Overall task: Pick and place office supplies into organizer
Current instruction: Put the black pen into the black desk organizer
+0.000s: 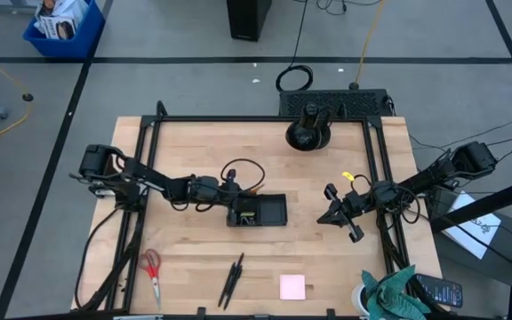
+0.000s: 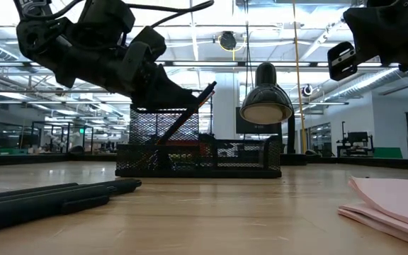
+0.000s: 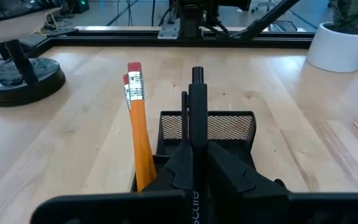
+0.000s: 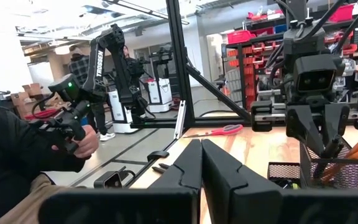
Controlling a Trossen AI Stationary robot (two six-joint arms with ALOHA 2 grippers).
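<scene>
Left end effector (image 3: 194, 155) sits over the tall end compartment of the black mesh organizer (image 1: 258, 211), mid-desk, fingers clamped on a black pen (image 3: 196, 102); the pen's lower end is hidden behind the fingers. Two orange pencils (image 3: 137, 121) stand in that compartment. Right end effector (image 1: 343, 216) waits off the desk (image 1: 194, 142) surface to the organizer's right, fingers together. Scissors (image 1: 153, 272), two pens (image 1: 232, 279) and a pink sticky-note pad (image 1: 292, 287) lie near the front edge.
</scene>
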